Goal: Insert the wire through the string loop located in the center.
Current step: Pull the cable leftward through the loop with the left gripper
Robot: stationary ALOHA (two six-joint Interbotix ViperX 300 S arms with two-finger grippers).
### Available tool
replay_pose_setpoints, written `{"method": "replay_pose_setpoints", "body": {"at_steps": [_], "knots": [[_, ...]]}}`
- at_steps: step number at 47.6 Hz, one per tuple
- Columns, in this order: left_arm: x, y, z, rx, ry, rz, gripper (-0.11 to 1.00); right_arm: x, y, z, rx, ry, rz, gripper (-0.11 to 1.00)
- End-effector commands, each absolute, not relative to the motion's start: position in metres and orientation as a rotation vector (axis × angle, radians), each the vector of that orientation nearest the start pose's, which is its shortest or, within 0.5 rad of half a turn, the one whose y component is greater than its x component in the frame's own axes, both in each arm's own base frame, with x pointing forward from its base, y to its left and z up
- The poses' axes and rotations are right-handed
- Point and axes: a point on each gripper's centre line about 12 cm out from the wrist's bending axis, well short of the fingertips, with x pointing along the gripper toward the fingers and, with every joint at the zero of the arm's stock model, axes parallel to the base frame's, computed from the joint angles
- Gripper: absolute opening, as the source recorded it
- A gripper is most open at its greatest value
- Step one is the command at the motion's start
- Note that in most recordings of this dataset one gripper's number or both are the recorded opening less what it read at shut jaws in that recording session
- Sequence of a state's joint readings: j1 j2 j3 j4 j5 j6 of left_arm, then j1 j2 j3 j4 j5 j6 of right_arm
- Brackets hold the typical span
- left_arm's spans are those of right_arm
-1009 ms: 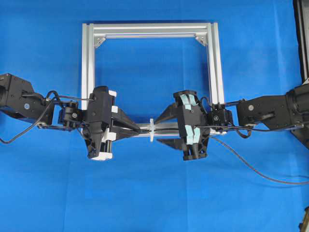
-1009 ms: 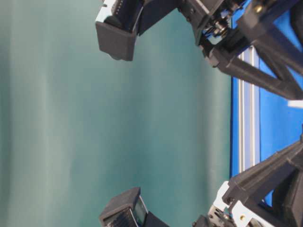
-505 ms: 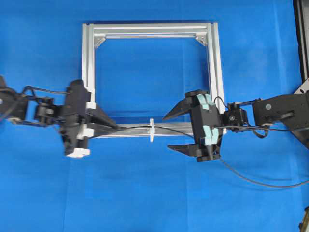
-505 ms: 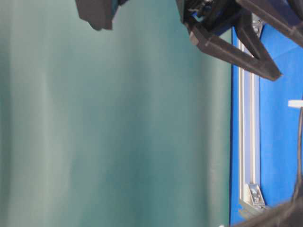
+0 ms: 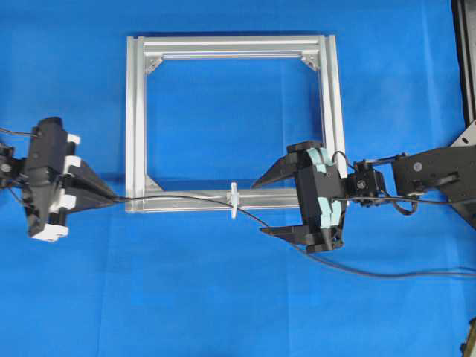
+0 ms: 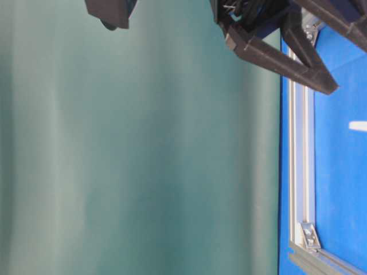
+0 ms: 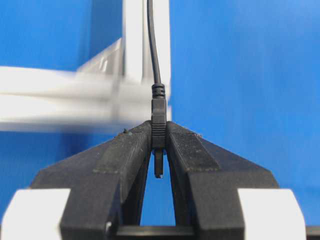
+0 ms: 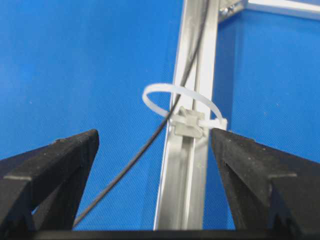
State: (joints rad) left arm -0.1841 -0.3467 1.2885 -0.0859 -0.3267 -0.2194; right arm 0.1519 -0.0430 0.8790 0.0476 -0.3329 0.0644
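My left end effector point(image 7: 158, 150) pinches the plug of the wire point(image 5: 186, 196), drawing it taut through the string loop point(image 8: 182, 107). My right end effector point(image 5: 271, 204) gapes empty just right of the loop, probably clear of the wire.

Square aluminium frame point(image 5: 137, 119) flat on blue cloth point(image 5: 223, 297); teal backdrop point(image 6: 143, 143).

black wire point(image 5: 186, 197) threaded through white string loop point(image 5: 233, 200).

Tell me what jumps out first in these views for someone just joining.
The long thin black wire runs along the front bar of the square silver aluminium frame and passes through the small white string loop at its middle. At far left, the left pincer is shut on the wire's plug, while the right pincer stands open beside the loop.
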Motion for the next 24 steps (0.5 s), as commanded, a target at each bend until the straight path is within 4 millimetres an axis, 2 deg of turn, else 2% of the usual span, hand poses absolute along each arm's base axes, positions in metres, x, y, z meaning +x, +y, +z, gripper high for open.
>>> {"method": "replay_pose_setpoints", "body": {"at_steps": [1, 12, 24], "knots": [[0.214, -0.038, 0.12, -0.238, 0.641, -0.059, 0.08, 0.353, 0.054, 0.165, 0.068, 0.462, 0.115, 0.85], [0.191, -0.034, 0.121, -0.25, 0.633, -0.063, 0.08, 0.356, 0.055, 0.168, 0.071, 0.451, 0.114, 0.85], [0.187, -0.034, 0.126, -0.249, 0.599, -0.073, 0.08, 0.357, 0.055, 0.17, 0.072, 0.447, 0.114, 0.85]]}}
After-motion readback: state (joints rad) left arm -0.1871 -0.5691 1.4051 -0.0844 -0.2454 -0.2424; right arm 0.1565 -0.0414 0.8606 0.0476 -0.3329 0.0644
